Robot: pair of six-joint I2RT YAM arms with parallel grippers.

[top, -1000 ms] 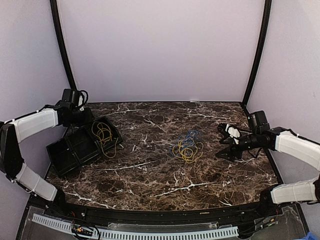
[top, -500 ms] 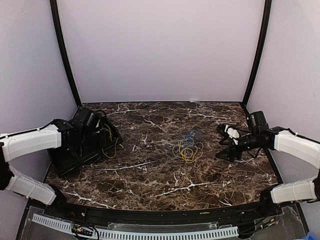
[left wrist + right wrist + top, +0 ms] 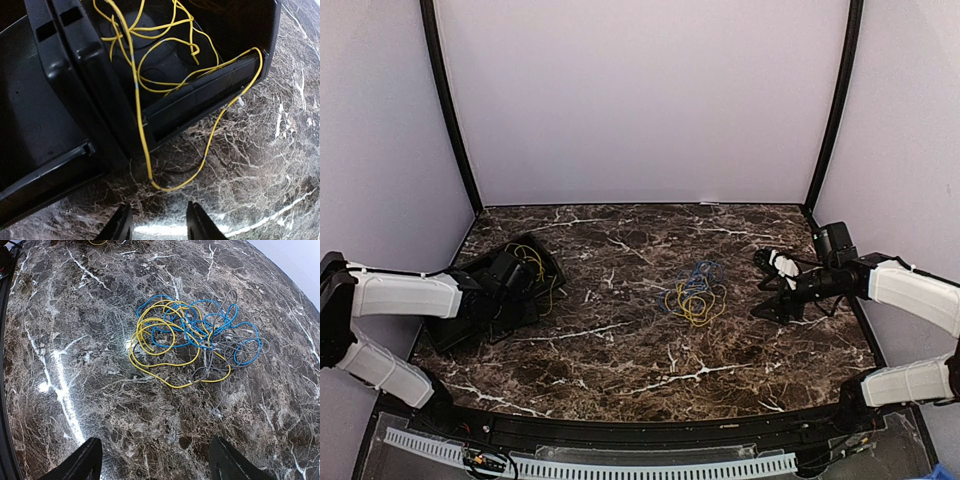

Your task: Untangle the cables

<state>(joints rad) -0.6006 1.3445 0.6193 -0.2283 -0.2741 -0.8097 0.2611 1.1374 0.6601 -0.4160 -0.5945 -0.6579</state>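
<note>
Right end effector (image 3: 156, 462) spread apart, tangled cables (image 3: 192, 335) ahead, left end effector (image 3: 157, 225) apart, yellow cable (image 3: 136, 85) ahead.

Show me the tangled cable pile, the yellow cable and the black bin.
tangled cable pile (image 3: 192, 332), right wrist view, its knotted middle
yellow cable (image 3: 136, 85), left wrist view, strand crossing the divider
black bin (image 3: 35, 110), left wrist view, bare compartment floor
</note>
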